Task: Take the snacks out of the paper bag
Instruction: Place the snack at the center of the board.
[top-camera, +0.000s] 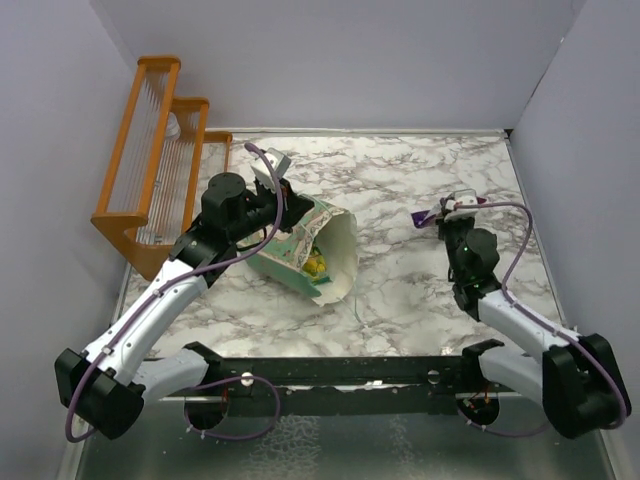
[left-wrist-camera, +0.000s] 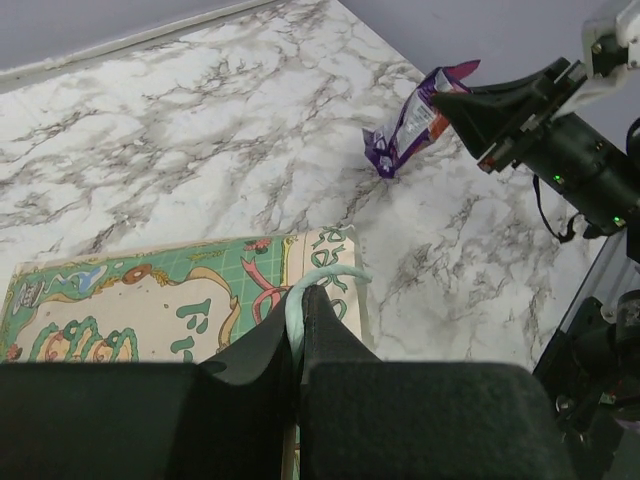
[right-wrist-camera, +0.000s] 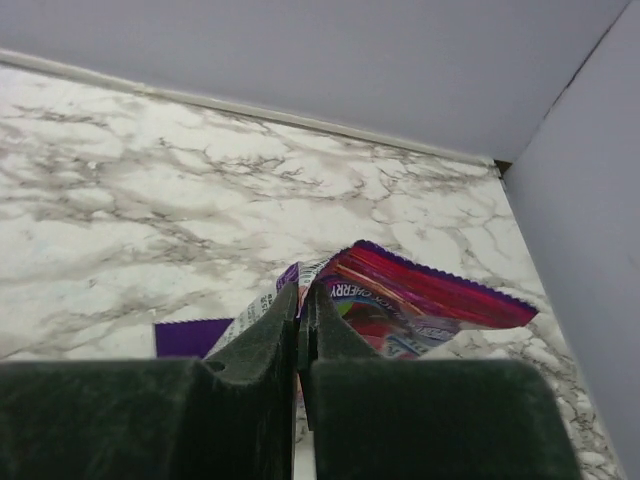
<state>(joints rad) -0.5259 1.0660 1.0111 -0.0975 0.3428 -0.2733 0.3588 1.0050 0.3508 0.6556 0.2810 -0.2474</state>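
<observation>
The mint-green rectangular paper bag (top-camera: 338, 240) lies on its side at centre, its cord handle clamped in the left gripper (left-wrist-camera: 300, 305). Well apart to the right, the right gripper (right-wrist-camera: 300, 300) pinches a purple crinkly foil snack packet (right-wrist-camera: 420, 300).

Your left hand (left-wrist-camera: 298, 305) shows black fingers against the paper bag (top-camera: 338, 240): mint green outside, cream inside, a green, cream and red picture on its face. Your right hand (right-wrist-camera: 301, 302), black too, meets a purple packet (right-wrist-camera: 420, 300) printed red and pink. White bench (top-camera: 400, 190), grey marble veins. Orange rack (top-camera: 150, 170).
</observation>
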